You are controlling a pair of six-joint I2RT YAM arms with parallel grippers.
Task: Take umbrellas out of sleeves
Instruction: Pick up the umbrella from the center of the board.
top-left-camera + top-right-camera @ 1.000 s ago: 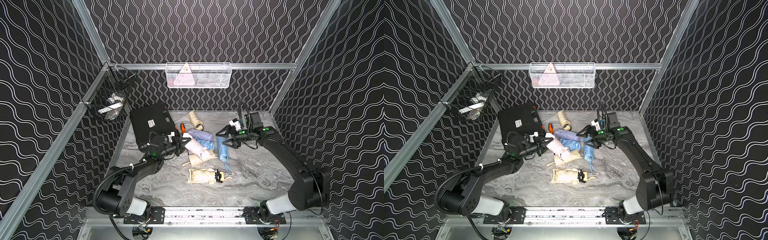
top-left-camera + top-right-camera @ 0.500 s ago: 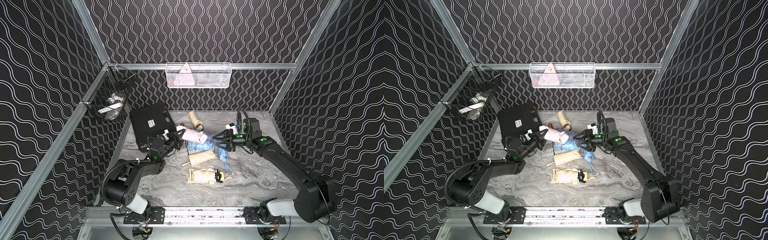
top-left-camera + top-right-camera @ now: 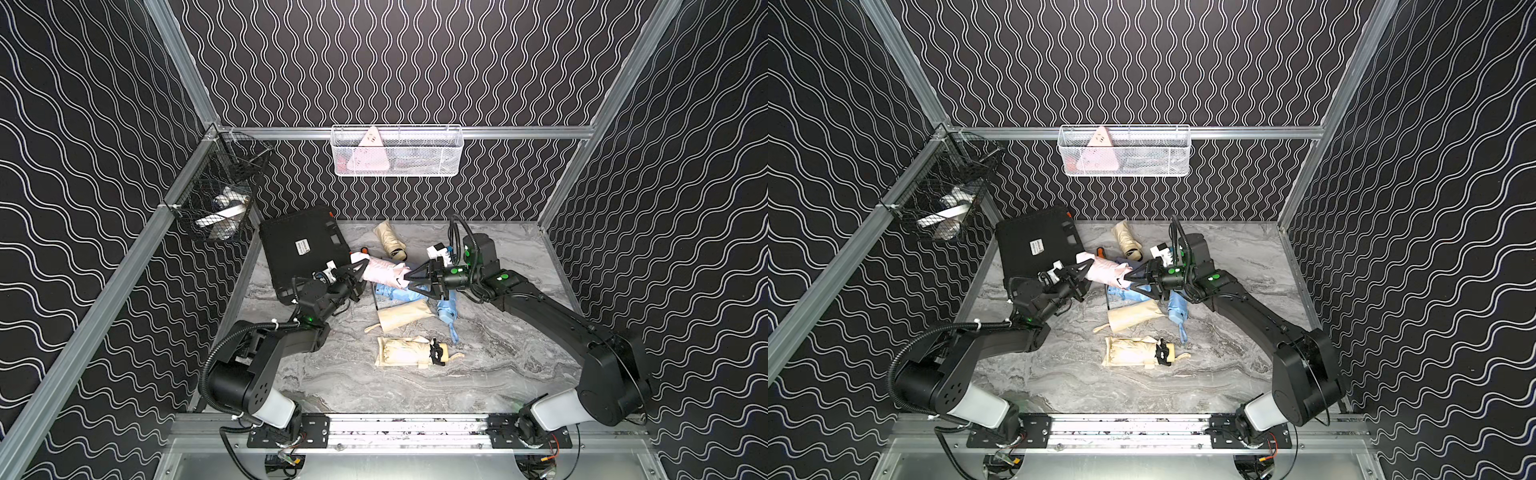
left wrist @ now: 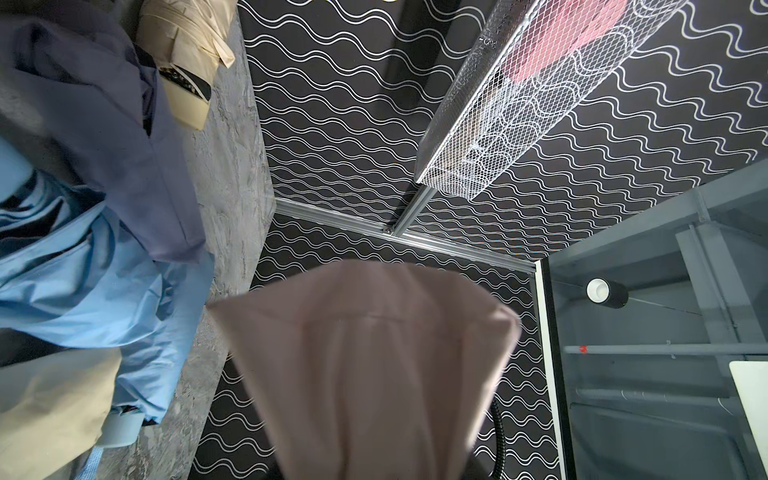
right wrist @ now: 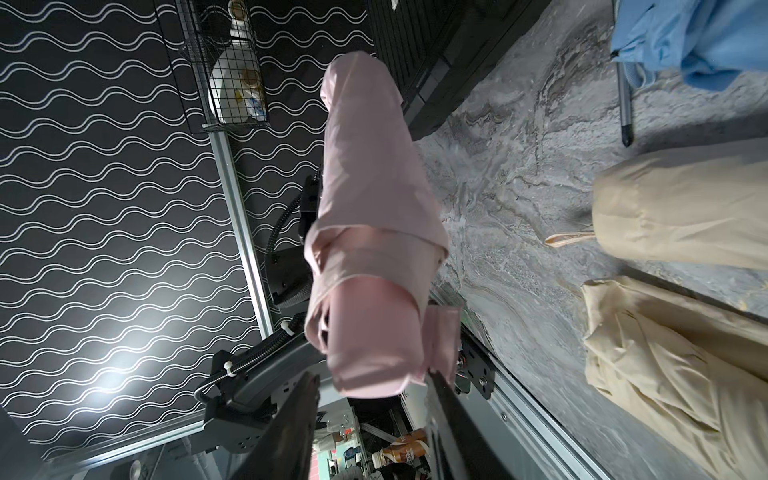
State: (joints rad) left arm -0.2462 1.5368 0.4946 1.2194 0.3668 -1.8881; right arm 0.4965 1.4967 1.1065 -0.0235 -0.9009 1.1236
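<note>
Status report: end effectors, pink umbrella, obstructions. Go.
Left end effector clamped on pink sleeve. Right end effector straddling pink umbrella at handle end, grip unconfirmed. Umbrella still sleeved. Light blue umbrella close by, not blocking.

**Clearance around the two arms.** The gap between the left end effector (image 3: pixel 362 268) and the right end effector (image 3: pixel 408 281) is filled by a pink fabric-sleeved folded umbrella (image 3: pixel 382 268). A flat black hard case (image 3: pixel 303 249) blocks the left end effector's outer side. A crumpled light blue umbrella (image 3: pixel 395 291) lies under the right end effector. A cream sleeved umbrella (image 3: pixel 401 313) and a cream crinkled bare umbrella (image 3: pixel 401 352) lie nearer the arm bases. On the right end effector's outer side, the grey marbled bench (image 3: pixel 511 332) lies open.
</note>
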